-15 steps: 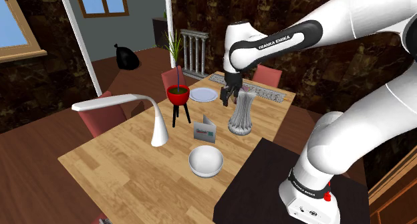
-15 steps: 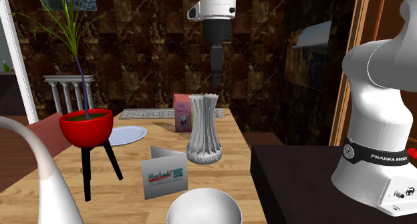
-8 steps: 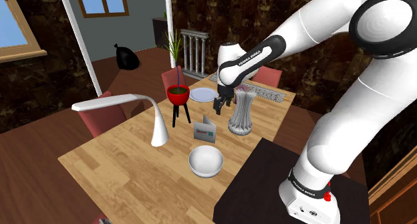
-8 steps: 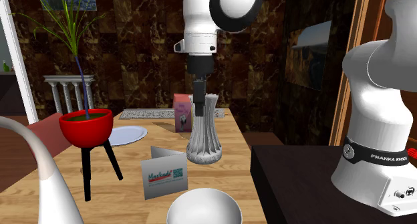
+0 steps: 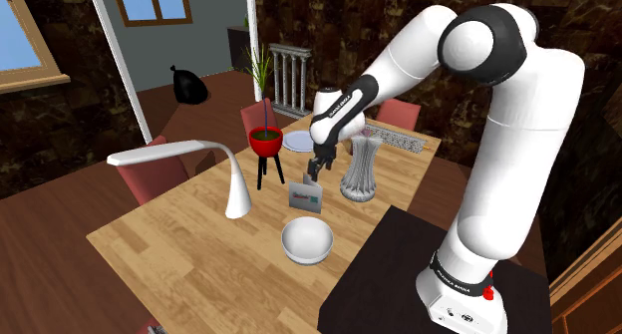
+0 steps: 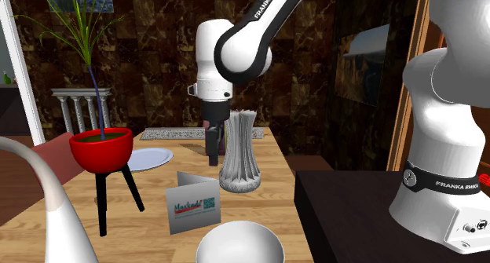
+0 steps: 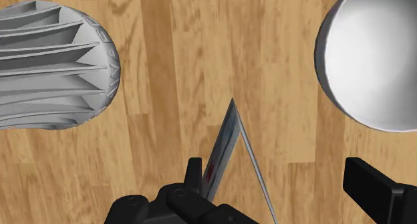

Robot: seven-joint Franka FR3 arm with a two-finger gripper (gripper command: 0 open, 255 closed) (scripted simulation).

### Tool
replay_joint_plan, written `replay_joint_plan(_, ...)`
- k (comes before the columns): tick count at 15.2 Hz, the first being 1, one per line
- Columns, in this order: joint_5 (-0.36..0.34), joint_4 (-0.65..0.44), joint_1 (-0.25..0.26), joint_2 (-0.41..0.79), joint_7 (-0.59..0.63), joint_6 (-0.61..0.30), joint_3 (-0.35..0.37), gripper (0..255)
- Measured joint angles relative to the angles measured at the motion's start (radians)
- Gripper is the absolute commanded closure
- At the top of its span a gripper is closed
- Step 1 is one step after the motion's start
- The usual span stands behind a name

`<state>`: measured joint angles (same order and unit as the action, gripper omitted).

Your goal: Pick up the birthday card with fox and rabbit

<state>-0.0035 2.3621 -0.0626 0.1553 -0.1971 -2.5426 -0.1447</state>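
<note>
The birthday card [image 5: 307,196] stands folded like a tent on the wooden table [image 5: 189,252], between a grey ribbed vase [image 5: 360,170] and a white bowl [image 5: 306,240]. Its front [image 6: 192,204] carries a red and green print. My gripper [image 5: 315,172] hangs just above the card, pointing straight down and open. In the wrist view the card's ridge [image 7: 230,146] runs between the two fingers, close beside one finger [image 7: 194,174] and well clear of the other; neither touches it. In the second exterior view the gripper [image 6: 211,155] is beside the vase [image 6: 239,151].
A red pot with a plant [image 5: 266,143] on a black stand and a white desk lamp [image 5: 234,177] stand to the shoulder view's left of the card. A plate [image 5: 301,141] and keyboard [image 5: 394,138] lie farther back. The vase [image 7: 53,69] and bowl [image 7: 374,55] flank the gripper.
The arm has swung down and toward the shoulder view's left, from high over the vase to just above the card. The fingers stayed open.
</note>
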Motion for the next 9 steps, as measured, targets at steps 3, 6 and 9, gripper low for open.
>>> replay_joint_plan(3, 0.049, -0.069, -0.022, 0.129, -0.049, -0.06, 0.013, 0)
replay_joint_plan(6, 0.081, -0.13, -0.038, 0.229, -0.075, -0.098, 0.031, 0)
replay_joint_plan(9, 0.092, -0.154, -0.047, 0.278, -0.087, -0.123, 0.039, 0)
